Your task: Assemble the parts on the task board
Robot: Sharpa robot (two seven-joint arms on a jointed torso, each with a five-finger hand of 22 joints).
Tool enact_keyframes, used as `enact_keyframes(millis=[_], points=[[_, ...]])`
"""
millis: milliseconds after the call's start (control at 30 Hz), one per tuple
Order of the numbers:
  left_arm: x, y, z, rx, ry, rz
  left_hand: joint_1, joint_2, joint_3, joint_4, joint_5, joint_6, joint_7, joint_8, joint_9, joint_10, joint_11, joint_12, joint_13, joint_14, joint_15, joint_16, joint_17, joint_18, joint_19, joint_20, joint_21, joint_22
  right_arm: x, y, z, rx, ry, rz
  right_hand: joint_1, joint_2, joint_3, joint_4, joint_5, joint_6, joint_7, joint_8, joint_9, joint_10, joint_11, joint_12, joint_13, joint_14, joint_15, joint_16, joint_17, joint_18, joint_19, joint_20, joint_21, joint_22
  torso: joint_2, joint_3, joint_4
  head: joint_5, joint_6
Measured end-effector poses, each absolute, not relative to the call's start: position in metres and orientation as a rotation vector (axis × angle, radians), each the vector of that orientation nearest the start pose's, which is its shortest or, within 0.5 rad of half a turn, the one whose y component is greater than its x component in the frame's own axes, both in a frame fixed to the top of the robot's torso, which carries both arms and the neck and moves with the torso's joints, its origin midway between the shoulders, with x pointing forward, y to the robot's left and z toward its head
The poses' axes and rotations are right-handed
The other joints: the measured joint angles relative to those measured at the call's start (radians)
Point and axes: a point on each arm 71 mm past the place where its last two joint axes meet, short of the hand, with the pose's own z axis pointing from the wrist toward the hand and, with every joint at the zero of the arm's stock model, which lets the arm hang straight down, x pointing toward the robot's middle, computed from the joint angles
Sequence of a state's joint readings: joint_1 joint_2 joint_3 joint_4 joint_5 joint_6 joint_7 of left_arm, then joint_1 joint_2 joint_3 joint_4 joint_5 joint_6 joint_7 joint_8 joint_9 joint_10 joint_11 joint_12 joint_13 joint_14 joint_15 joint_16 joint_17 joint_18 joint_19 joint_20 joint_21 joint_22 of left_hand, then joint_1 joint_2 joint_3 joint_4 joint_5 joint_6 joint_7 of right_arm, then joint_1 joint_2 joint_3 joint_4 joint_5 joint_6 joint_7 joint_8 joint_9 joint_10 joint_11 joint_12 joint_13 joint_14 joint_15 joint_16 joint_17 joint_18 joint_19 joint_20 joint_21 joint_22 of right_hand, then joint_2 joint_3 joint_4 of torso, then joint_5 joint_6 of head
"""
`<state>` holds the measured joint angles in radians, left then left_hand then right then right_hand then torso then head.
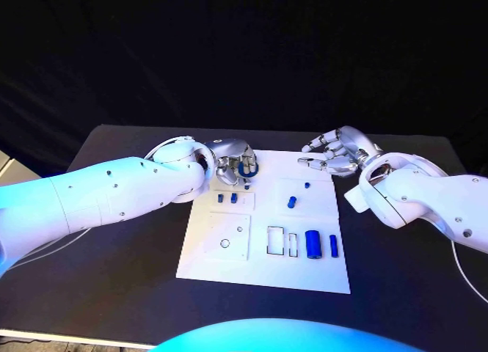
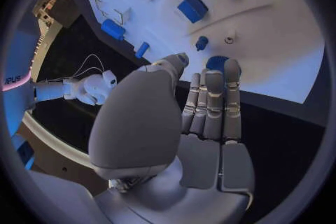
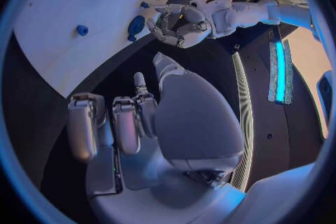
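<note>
Black tabletop (image 1: 117,286), white task board (image 1: 307,273): left hand (image 1: 233,163) fingers touch a blue part (image 2: 218,63); I see right hand (image 1: 334,152) curled, holding nothing.

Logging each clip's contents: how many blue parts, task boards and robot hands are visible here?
blue parts: 8
task board: 1
Hands, left hand and right hand: 2
Total: 11

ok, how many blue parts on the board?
8 blue parts: two near-right, two mid-left, one small behind those, two centre-right, one by the left robot hand. More may be hidden.
</note>
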<state>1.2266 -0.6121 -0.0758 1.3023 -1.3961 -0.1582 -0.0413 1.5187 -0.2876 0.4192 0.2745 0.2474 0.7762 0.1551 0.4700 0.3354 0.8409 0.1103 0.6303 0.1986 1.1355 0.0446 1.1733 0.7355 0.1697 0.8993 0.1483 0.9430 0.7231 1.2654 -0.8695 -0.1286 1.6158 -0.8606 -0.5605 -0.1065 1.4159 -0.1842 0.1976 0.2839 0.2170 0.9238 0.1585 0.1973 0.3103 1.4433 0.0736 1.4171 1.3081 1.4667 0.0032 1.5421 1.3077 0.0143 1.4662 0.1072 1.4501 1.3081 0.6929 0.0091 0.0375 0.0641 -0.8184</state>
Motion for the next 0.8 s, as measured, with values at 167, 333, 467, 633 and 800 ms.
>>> enact_keyframes(millis=[167,333,467,633,800], points=[[0.517,0.137,-0.210,0.276,1.842,-0.680,-0.010,-0.001,-0.010,0.002,-0.004,0.012,0.002,-0.011,-0.012,0.016,-0.001,-0.003,-0.010,0.054,-0.001,0.072,0.075,0.000,0.043,-0.003,0.057,0.060,0.475,-0.205,-0.177,0.482,1.637,0.866,0.000,0.000,0.000,0.000,0.000,0.000,0.000,0.000,0.000,0.000,0.000,-0.005,0.000,0.000,0.000,-0.006,0.000,0.013,0.000,0.000,-0.024,0.000,0.000,0.0004,-0.0004,-0.001,-0.001],[0.517,0.136,-0.213,0.294,1.868,-0.656,-0.013,-0.001,-0.016,0.008,-0.004,0.020,0.002,-0.013,-0.015,0.016,-0.001,-0.008,-0.014,0.069,-0.002,0.096,0.099,0.000,0.064,-0.003,0.086,0.095,0.475,-0.205,-0.177,0.484,1.627,0.868,0.000,0.000,0.000,0.000,0.000,0.000,0.000,0.000,0.000,-0.004,-0.004,-0.005,0.000,0.000,0.000,-0.006,0.000,0.016,0.000,0.000,-0.033,0.000,-0.001,0.0009,-0.0003,-0.002,-0.002],[0.516,0.134,-0.217,0.302,1.888,-0.645,-0.020,-0.001,-0.019,0.006,-0.004,0.020,0.002,-0.015,-0.016,0.019,-0.005,-0.008,-0.015,0.069,-0.002,0.104,0.108,0.000,0.064,-0.003,0.093,0.106,0.475,-0.205,-0.176,0.485,1.622,0.869,0.000,0.000,0.000,0.000,0.000,0.000,0.000,0.000,0.000,-0.004,-0.004,-0.005,0.000,0.000,0.000,-0.006,0.000,0.016,0.000,0.000,-0.033,0.000,-0.001,0.0009,0.0000,-0.003,-0.002],[0.515,0.133,-0.220,0.307,1.906,-0.635,-0.013,0.006,-0.018,0.005,-0.004,0.039,0.002,-0.020,-0.021,0.033,-0.004,-0.016,-0.023,0.085,-0.004,0.128,0.126,0.000,0.083,-0.004,0.126,0.138,0.475,-0.205,-0.176,0.486,1.618,0.870,0.000,0.000,0.000,0.000,0.000,0.000,0.000,0.000,0.000,-0.004,-0.004,-0.005,0.000,0.000,0.000,-0.006,0.000,0.016,0.000,0.000,-0.033,0.000,-0.001,0.0007,0.0000,-0.004,-0.002],[0.516,0.133,-0.222,0.307,1.914,-0.626,0.003,0.022,0.018,-0.005,-0.004,0.057,0.000,-0.027,-0.026,0.054,-0.008,-0.030,-0.032,0.094,-0.005,0.147,0.139,0.000,0.100,-0.007,0.156,0.170,0.475,-0.205,-0.176,0.486,1.616,0.870,0.000,0.000,0.000,0.000,0.000,0.000,0.000,0.000,0.000,-0.004,-0.004,-0.005,0.000,0.000,0.000,-0.006,0.000,0.016,0.000,0.000,-0.033,0.000,0.000,0.0007,0.0000,-0.004,-0.002]])
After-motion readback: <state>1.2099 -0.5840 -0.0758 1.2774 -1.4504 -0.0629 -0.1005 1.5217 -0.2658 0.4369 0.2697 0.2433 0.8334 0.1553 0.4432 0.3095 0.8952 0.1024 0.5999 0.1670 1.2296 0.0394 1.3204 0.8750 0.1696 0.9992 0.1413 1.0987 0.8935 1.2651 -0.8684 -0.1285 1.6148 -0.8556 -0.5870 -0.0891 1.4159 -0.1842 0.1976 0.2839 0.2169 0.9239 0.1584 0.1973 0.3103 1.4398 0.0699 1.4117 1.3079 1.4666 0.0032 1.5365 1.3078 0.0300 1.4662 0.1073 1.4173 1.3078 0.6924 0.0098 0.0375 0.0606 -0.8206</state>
